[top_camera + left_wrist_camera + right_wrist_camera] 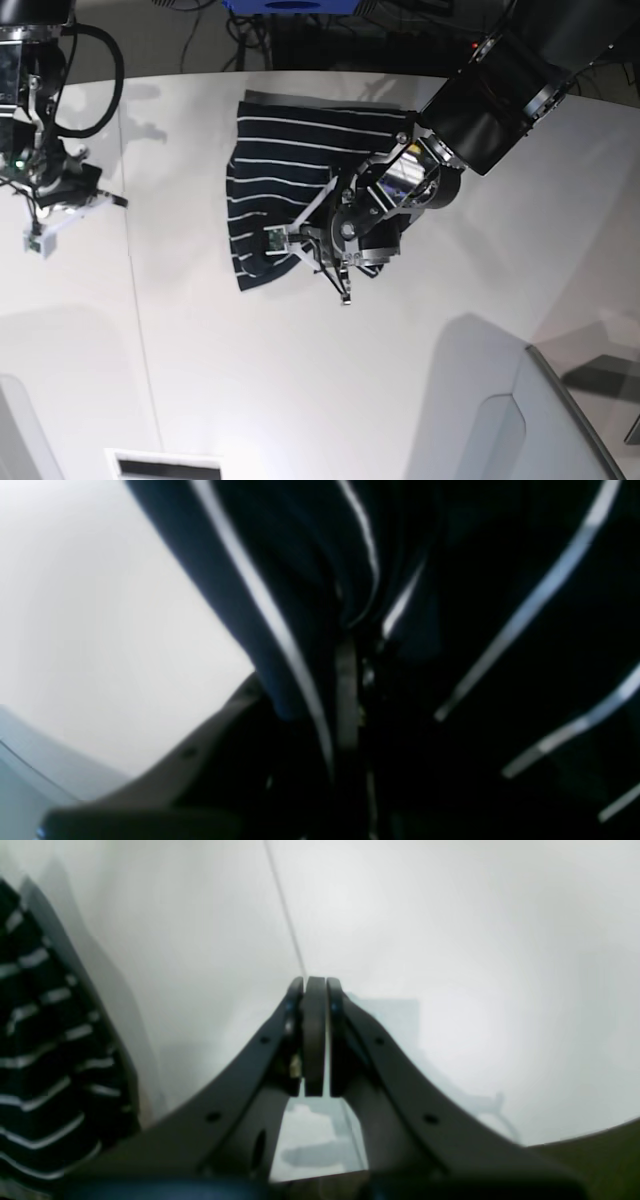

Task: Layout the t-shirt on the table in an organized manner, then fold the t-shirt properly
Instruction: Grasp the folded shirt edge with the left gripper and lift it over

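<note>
One t-shirt lies on the white bench, in the upper middle of the base view, partly spread with its lower edge bunched and folded over. It is the only garment in view. Two arms work over the bench. The left gripper sits at the shirt's lower right edge in the centre of the base view; in the left wrist view dark striped fabric fills most of the frame and runs down into the narrow gap between the fingers, so the gripper is pinching a fold of the shirt. That view is blurred and very dark at lower right, and the fingertips themselves cannot be made out. The right gripper hangs over bare bench at the far left of the base view, well apart from the shirt, its fingers pressed together with nothing between them. In the right wrist view only a strip of the shirt shows, cut off at the left edge. A thin seam crosses the bench.
</note>
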### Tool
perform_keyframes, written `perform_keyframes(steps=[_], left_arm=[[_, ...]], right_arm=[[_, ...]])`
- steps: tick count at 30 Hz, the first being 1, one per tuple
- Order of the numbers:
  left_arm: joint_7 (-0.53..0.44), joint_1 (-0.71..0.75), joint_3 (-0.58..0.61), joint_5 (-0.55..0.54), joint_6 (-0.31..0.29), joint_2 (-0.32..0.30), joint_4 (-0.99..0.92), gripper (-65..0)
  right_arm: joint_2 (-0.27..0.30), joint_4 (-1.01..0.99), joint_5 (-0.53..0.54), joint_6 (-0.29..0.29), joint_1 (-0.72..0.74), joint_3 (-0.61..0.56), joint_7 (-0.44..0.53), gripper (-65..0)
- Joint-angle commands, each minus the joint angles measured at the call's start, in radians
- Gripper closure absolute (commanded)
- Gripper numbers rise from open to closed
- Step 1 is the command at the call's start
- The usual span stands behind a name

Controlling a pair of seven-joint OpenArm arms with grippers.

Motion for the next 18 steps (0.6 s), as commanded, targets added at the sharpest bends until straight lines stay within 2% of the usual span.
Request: perform_keyframes(steps=[1, 18], left_arm=[[0.002, -0.025, -0.005, 0.008, 0.006, 0.012, 0.013, 0.0], [0.005, -0.024, -0.005, 0.010, 0.008, 0.008, 0.015, 0.0]], right_arm=[[0.009, 0.018, 0.002, 0.004, 0.005, 0.011, 0.011, -0.2], [-0.015, 0.016, 0.002, 0.004, -0.010, 0.011, 0.012, -0.3]])
